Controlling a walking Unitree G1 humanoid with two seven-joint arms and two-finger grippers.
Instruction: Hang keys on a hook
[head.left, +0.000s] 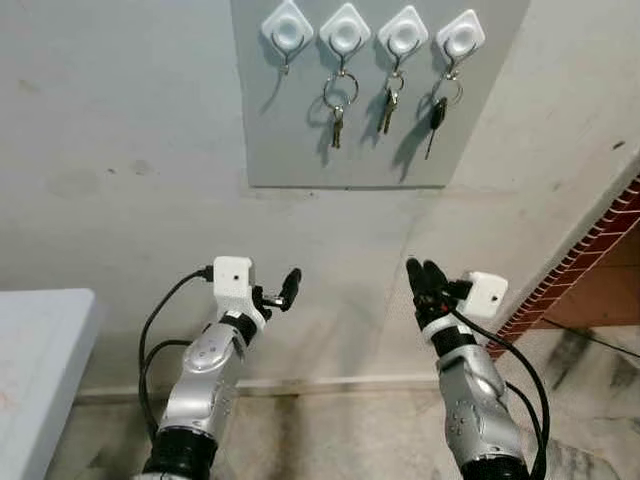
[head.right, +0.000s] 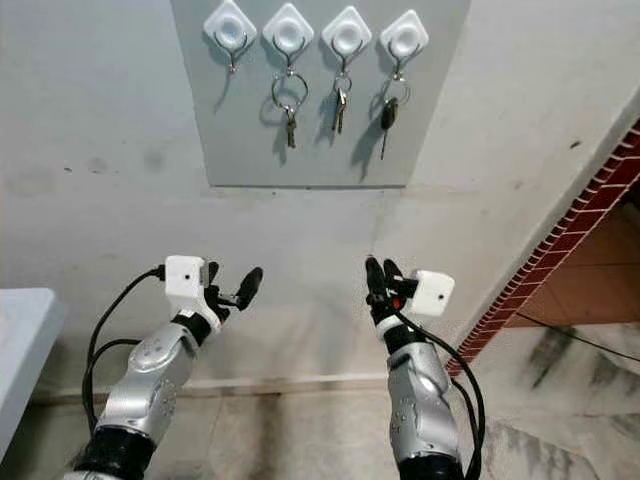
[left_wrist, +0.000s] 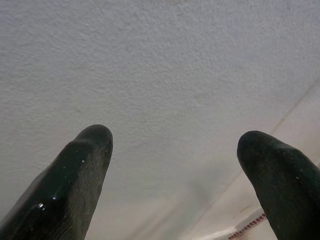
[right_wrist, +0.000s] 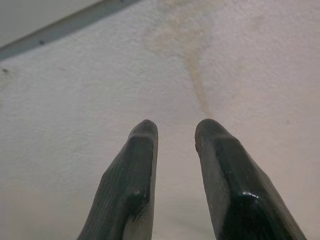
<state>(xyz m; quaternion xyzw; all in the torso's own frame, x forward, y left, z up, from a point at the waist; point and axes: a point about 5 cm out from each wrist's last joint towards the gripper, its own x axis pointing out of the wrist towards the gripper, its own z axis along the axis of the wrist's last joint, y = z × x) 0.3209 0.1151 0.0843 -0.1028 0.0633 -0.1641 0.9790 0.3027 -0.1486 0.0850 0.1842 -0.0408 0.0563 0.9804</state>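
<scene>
Three sets of keys hang on a grey wall panel (head.left: 300, 150) at 12 o'clock in the head view. The panel carries four white diamond-shaped hooks in a row. First hook (head.left: 287, 30), at the 9 o'clock end: bare. Second hook (head.left: 345, 33): large ring with a small key (head.left: 338, 108). Third hook (head.left: 403, 35): brass-coloured key bunch (head.left: 388, 105). Fourth hook (head.left: 460, 38): black-headed key (head.left: 437, 118).

Left end effector (head.left: 287, 289) at 7 o'clock, raised toward the wall, well below the panel; fingers spread wide, nothing between them. Right end effector (head.left: 426, 277) at 5 o'clock, pointing up, also well below the panel; fingers close together with a narrow gap, holding nothing.

Periphery: pale desk (head.left: 35, 370) edge at 8 o'clock; red brick edging (head.left: 585, 260) at 4 o'clock; marbled floor (head.left: 590, 390) beneath.
</scene>
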